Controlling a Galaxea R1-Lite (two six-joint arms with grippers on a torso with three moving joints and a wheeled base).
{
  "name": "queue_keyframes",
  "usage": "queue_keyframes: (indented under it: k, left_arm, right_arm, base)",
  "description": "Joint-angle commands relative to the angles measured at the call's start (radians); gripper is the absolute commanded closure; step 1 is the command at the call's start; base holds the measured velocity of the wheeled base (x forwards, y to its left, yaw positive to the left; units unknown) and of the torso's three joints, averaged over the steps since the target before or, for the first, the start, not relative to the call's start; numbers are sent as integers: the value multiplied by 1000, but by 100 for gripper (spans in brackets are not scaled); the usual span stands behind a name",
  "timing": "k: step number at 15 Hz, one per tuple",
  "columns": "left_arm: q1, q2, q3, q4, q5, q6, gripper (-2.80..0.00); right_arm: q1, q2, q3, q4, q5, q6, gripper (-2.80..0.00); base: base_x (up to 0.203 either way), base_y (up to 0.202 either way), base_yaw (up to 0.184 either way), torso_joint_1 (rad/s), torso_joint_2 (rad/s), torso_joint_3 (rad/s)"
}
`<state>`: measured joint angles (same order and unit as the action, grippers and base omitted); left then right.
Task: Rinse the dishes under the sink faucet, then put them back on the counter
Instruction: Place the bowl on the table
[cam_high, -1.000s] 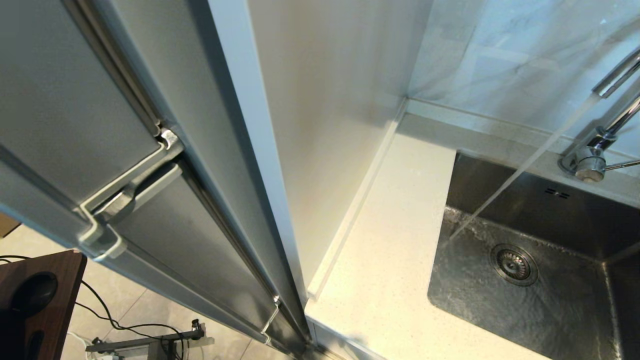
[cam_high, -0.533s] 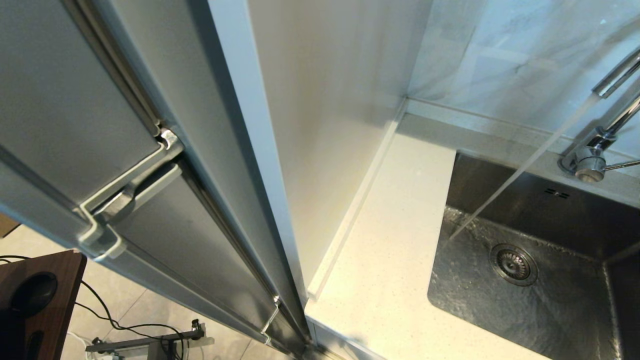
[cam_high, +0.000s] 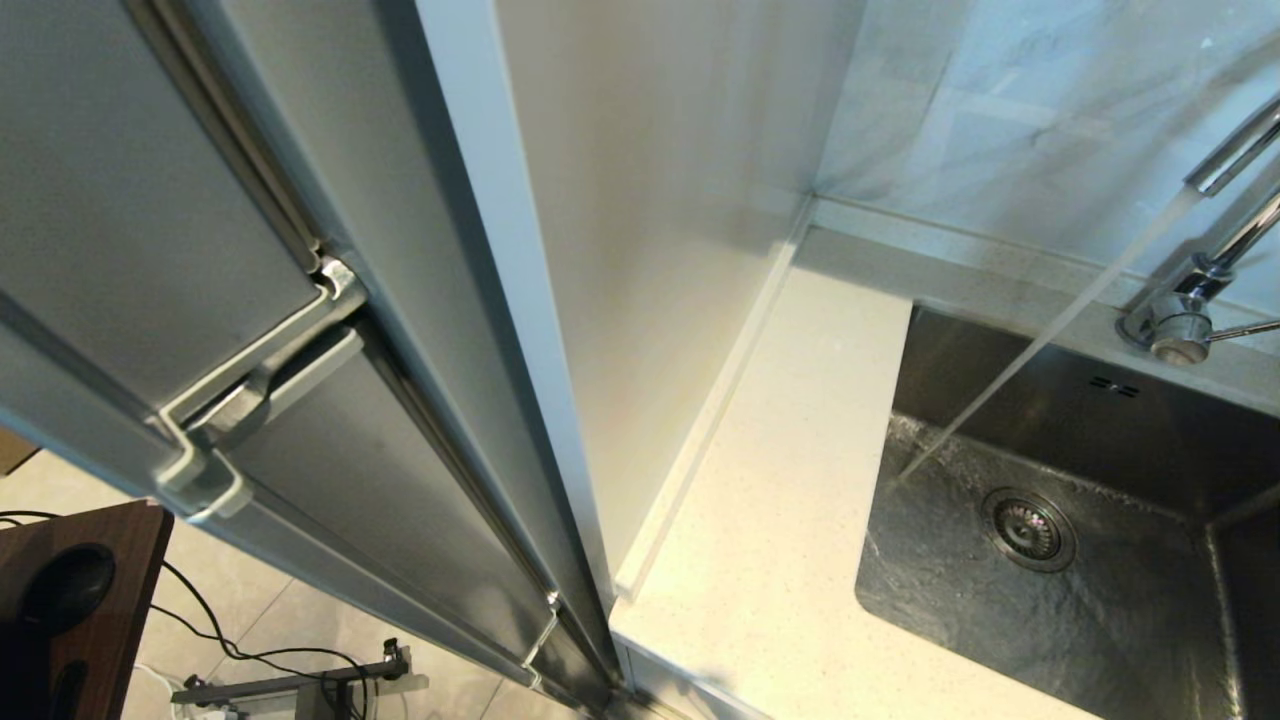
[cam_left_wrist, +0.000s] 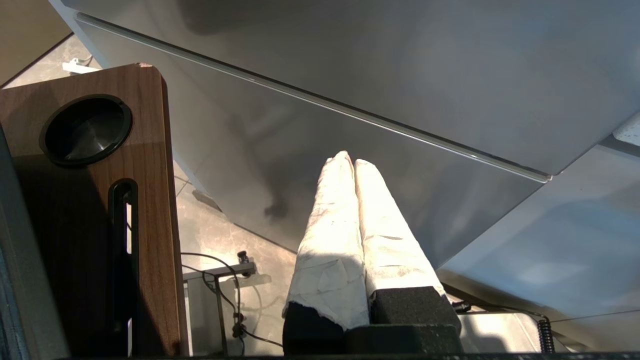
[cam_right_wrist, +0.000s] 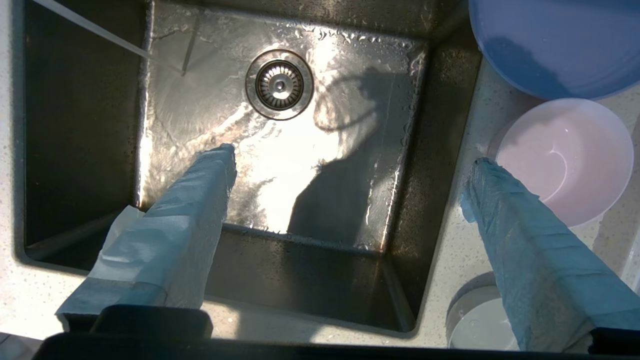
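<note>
- The right gripper (cam_right_wrist: 350, 165) hangs over the sink (cam_right_wrist: 75, 150), its blue-wrapped fingers (cam_right_wrist: 200, 200) spread wide and empty.
- Water from the faucet (cam_high: 1180, 320) streams slantwise onto the wet steel floor near the drain strainer (cam_right_wrist: 279, 84).
- On the counter (cam_right_wrist: 475, 240) beside the basin sit a lilac plate (cam_right_wrist: 555, 45), a pale pink bowl (cam_right_wrist: 565, 155) and, probably, a whitish bowl (cam_right_wrist: 475, 320), half hidden.
- The left gripper (cam_left_wrist: 352, 165) is parked by a grey cabinet (cam_left_wrist: 400, 75), white-wrapped fingers pressed together.

Right tool (cam_right_wrist: 350, 165) agape, left tool (cam_left_wrist: 348, 162) closed
</note>
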<state>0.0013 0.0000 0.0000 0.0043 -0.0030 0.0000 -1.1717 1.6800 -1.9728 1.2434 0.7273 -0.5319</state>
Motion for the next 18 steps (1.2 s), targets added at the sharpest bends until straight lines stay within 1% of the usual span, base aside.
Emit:
queue_keyframes:
  k: [1,9,12,13,18]
  left_arm:
    - [0,0,0,0,0,0,0]
    - [0,0,0,0,0,-2,0]
    - [0,0,0,0,0,-2,0]
    - [0,0,0,0,0,-2,0]
    - [0,0,0,0,0,-1,0]
  right_arm:
    - [0,0,0,5,4,-3,-280]
    - [0,0,0,5,4,-3,-280]
    - [0,1,0,1,6,-4,-280]
    - [-2,0,2,4,3,-14,-280]
    - [-24,1,0,1,4,-14,-280]
  base:
    - [0,0,0,0,0,0]
    - [0,0,0,0,0,0]
    - [0,0,0,-63,146,66]
    - [0,0,0,-7,27,12]
    - [0,0,0,0,0,0]
